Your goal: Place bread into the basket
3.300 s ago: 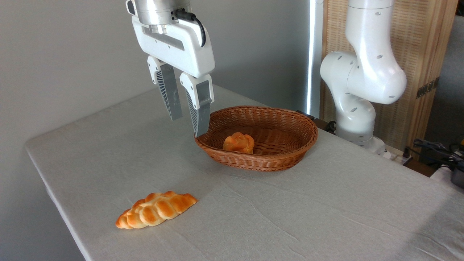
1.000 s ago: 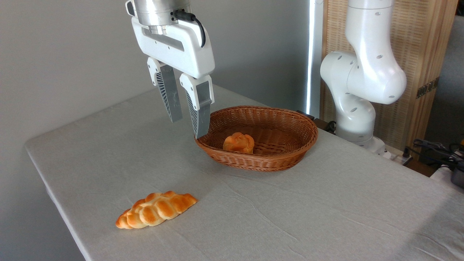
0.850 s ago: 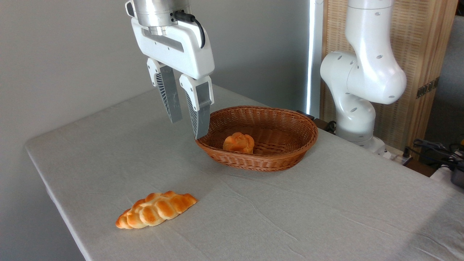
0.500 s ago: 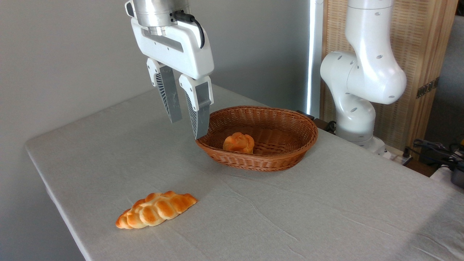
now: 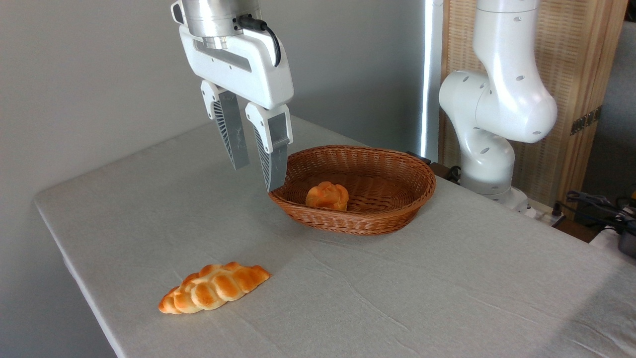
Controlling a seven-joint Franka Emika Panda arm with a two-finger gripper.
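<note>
1. The braided bread (image 5: 214,288) lies flat on the grey tablecloth (image 5: 447,278), close to the table's near-left edge, its tapered ends pointing roughly lower-left and upper-right. Nothing touches it.
2. The oval wicker basket (image 5: 397,209) stands farther back, near the middle of the table and well apart from the loaf.
3. Inside the basket, toward its near-left side, sits a small round orange bun (image 5: 327,196), resting on the woven floor.
4. The gripper (image 5: 257,177) hangs in the air just beside the basket's left end, fingers pointing down and tilted slightly. Its jaws stand apart with a clear gap between them, and they hold nothing.
5. The nearer fingertip shows right at the basket's left rim; from here I cannot tell whether it is above the rim or just in front of it.
6. The gripper is well above and behind the loaf, not over it.
7. The white arm base (image 5: 489,164) rises at the table's far right edge, in front of a slatted wooden screen (image 5: 576,74).
</note>
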